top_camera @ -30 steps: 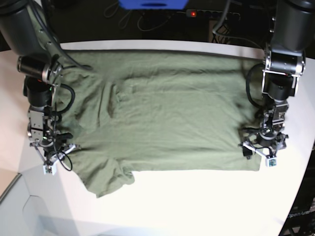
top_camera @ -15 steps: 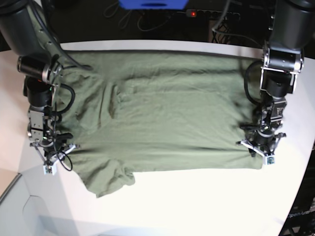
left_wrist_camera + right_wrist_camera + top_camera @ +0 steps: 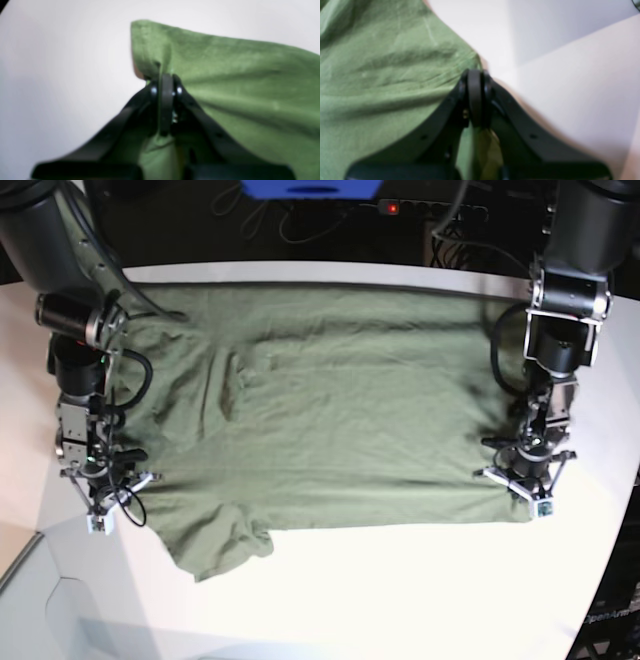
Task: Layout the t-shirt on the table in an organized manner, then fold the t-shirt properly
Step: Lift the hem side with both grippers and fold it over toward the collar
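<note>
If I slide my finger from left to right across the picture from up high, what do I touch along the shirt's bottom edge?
Bare table → right end effector, shut on the t-shirt → the olive t-shirt → left end effector, also shut on the t-shirt → bare table again.

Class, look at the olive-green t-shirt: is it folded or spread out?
Spread out. The wrinkled olive-green cotton t-shirt lies as one wide layer across the smooth white table, sleeve showing, no part doubled over.

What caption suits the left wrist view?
Left gripper shut on the olive t-shirt corner, above the white table.
</note>
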`<action>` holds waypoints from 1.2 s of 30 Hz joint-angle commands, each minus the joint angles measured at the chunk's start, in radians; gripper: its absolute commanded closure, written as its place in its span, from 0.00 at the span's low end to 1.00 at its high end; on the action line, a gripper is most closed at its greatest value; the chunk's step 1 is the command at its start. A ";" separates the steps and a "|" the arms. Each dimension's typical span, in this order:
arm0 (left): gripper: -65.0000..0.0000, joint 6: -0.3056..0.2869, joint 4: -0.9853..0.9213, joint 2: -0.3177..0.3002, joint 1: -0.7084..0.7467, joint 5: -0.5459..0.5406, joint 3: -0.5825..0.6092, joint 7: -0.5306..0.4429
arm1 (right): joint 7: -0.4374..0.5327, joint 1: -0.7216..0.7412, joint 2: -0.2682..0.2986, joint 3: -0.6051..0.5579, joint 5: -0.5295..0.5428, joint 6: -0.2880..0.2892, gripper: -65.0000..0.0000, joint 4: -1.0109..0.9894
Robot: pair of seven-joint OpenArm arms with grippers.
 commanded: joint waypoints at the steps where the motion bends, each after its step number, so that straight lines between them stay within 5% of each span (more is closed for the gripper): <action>1: 1.00 0.001 0.037 -0.018 -0.030 -0.021 -0.001 -0.001 | -0.033 0.016 0.012 0.001 -0.013 -0.005 1.00 0.006; 7: 1.00 0.001 0.155 -0.043 0.011 -0.116 -0.001 0.074 | -0.042 -0.024 0.012 0.001 -0.011 0.000 1.00 0.144; 19: 1.00 0.004 0.341 -0.069 0.122 -0.124 -0.006 0.077 | -0.044 -0.207 -0.011 0.093 0.071 0.162 1.00 0.523; 24: 1.00 0.005 0.436 -0.066 0.175 -0.124 -0.109 0.085 | -0.044 -0.271 -0.043 0.123 0.071 0.176 1.00 0.659; 27: 1.00 0.005 0.501 -0.064 0.200 -0.124 -0.153 0.180 | -0.044 -0.316 -0.066 0.130 0.073 0.182 1.00 0.739; 32: 1.00 0.004 0.605 -0.063 0.252 -0.124 -0.213 0.229 | -0.044 -0.374 -0.120 0.199 0.073 0.305 1.00 0.885; 36: 1.00 0.004 0.694 -0.063 0.306 -0.124 -0.215 0.229 | -0.044 -0.432 -0.153 0.235 0.073 0.324 1.00 0.988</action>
